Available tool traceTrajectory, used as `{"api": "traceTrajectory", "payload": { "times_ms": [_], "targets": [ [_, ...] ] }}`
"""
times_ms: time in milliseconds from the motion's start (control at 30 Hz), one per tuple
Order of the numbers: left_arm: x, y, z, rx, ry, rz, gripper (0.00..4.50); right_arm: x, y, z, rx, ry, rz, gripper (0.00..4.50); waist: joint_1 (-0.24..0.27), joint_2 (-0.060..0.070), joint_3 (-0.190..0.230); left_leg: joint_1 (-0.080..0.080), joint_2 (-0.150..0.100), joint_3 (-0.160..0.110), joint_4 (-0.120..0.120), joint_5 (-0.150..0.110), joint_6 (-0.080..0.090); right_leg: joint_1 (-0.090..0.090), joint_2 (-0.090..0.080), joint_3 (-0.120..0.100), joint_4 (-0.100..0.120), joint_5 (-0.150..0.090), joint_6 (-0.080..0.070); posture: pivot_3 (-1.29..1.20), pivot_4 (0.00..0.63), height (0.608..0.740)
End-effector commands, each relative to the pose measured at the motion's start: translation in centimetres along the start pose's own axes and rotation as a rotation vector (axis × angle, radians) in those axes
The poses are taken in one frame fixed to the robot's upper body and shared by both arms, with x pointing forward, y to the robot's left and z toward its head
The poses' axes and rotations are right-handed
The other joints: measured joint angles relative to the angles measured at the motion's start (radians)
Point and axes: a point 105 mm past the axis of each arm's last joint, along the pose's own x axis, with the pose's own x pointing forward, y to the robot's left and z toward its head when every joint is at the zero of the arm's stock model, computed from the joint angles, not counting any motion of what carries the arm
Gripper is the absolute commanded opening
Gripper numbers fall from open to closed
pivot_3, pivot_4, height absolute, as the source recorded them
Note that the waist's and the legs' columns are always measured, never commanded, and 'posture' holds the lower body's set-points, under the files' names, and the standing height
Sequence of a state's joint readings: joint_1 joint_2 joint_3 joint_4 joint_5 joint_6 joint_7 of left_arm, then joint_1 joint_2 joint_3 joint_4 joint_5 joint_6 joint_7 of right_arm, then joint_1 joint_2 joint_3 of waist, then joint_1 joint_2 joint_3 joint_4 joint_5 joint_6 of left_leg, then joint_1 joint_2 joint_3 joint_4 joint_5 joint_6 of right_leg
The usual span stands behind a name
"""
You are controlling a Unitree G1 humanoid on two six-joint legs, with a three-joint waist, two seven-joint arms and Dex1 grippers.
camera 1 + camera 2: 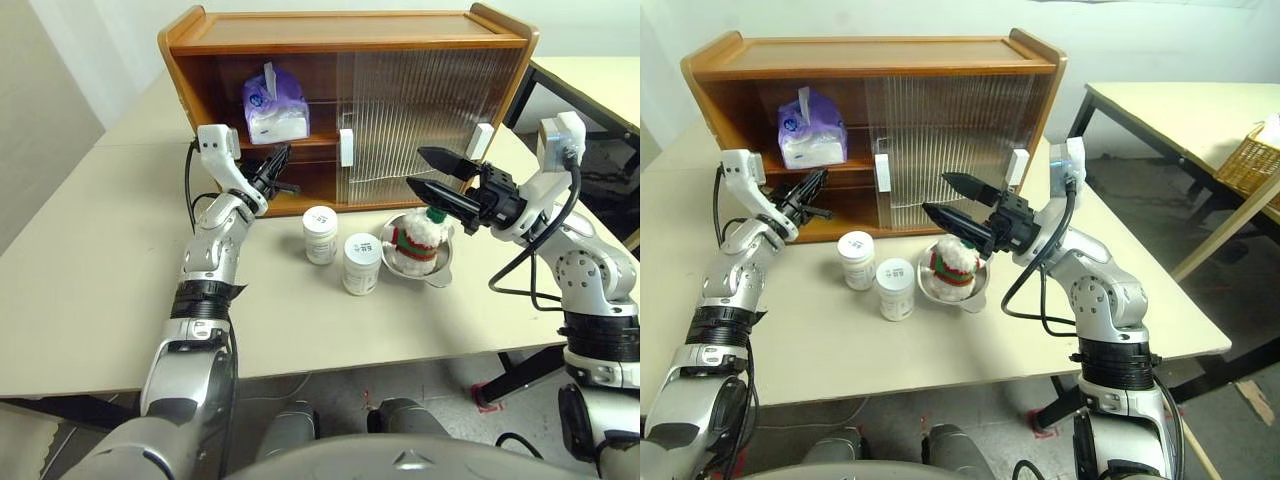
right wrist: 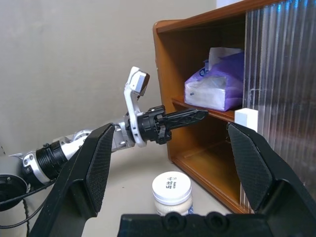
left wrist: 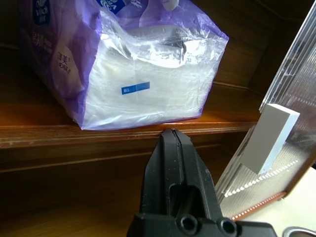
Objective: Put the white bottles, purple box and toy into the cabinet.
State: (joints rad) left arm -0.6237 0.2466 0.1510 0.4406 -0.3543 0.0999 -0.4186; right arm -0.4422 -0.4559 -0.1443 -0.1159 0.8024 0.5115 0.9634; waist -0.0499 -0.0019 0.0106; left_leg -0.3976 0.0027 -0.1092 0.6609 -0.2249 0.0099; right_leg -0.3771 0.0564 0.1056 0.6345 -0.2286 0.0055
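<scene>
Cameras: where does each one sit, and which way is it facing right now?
Head views: high, looking down over both arms at the table, cabinet, two bottles and the toy.
Left wrist view: along the shut left gripper at the purple box on the shelf.
Right wrist view: between the open right gripper fingers.
Shared: the purple box.

Evenly and brightly lit from above; soft shadows under the orange-brown wooden cabinet (image 1: 350,40) shelf, glare on the crinkled lilac-purple plastic tissue pack (image 3: 148,74).
</scene>
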Motion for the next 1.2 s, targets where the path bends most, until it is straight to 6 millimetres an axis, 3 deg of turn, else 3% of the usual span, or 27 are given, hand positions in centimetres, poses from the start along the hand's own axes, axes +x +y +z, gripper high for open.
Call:
{"api": "traceTrajectory", "payload": {
  "times_ms": [33,433,800,1200],
  "targets": [
    [0.8,0.5,0.9,0.014,-0.049,0.05,0.02,-0.2,0.1,0.2,-0.021,0.005,-0.005,4.5,0.0,0.0,0.0,0.0,-0.001,0.0,0.0,0.001,0.001,0.0,0.0,0.0,0.0,0.001,0.001,-0.14,0.0,0.74],
    [0.9,-0.5,2.9,0.014,-0.141,0.02,0.02,-0.2,0.1,0.1,-0.018,0.011,-0.008,4.5,-0.015,0.0,0.0,0.0,-0.002,0.002,0.001,0.002,0.001,0.0,0.0,0.005,-0.001,0.004,0.003,-0.14,0.0,0.74],
    [1.1,2.2,2.5,0.061,-0.108,0.203,0.02,-0.1,0.0,0.1,-0.02,0.015,-0.002,4.5,-0.015,0.0,0.0,-0.001,-0.01,0.006,0.0,-0.001,0.004,-0.001,0.001,0.01,-0.002,0.0,0.007,-0.13,0.0,0.74],
    [0.8,-0.8,3.6,-0.009,-0.189,0.017,0.02,-0.3,0.1,0.1,-0.018,0.018,-0.009,4.5,-0.019,0.0,0.0,0.0,-0.014,0.006,0.001,0.001,0.007,0.0,-0.003,0.018,-0.002,0.004,0.013,-0.14,0.0,0.74]
  ]
}}
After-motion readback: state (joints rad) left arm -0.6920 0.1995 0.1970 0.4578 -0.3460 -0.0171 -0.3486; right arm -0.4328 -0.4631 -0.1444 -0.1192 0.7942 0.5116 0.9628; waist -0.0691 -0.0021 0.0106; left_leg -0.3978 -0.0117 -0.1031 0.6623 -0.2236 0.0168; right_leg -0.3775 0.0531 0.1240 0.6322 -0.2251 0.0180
